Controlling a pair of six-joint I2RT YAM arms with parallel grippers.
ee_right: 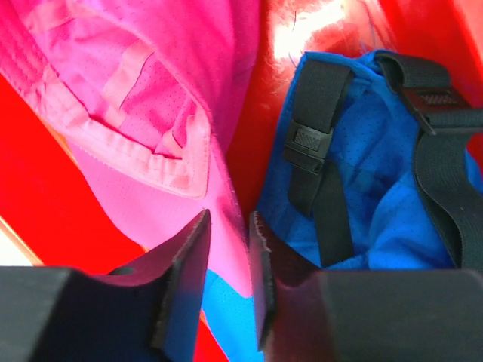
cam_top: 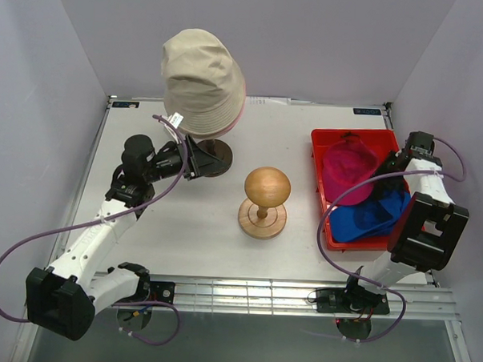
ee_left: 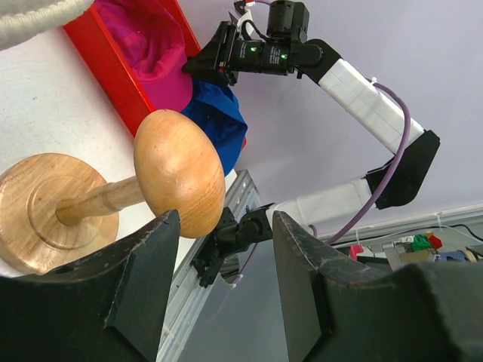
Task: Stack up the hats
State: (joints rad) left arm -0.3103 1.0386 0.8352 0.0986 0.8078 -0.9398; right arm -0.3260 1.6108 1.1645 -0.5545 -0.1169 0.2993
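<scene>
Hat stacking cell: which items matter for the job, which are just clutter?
Job: beige bucket hat, pink rim showing under it, magenta cap, blue cap.
Lying about: red tray, bare wooden head form, dark stand under the beige hat.

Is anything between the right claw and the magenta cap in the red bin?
Nothing visible. The right claw is at the magenta cap, whose fabric runs into the narrow gap between its fingers; the blue cap lies beside, not between.

From above, one view takes in the whole table (cam_top: 183,242); both wrist views show the red tray (cam_top: 316,152).
</scene>
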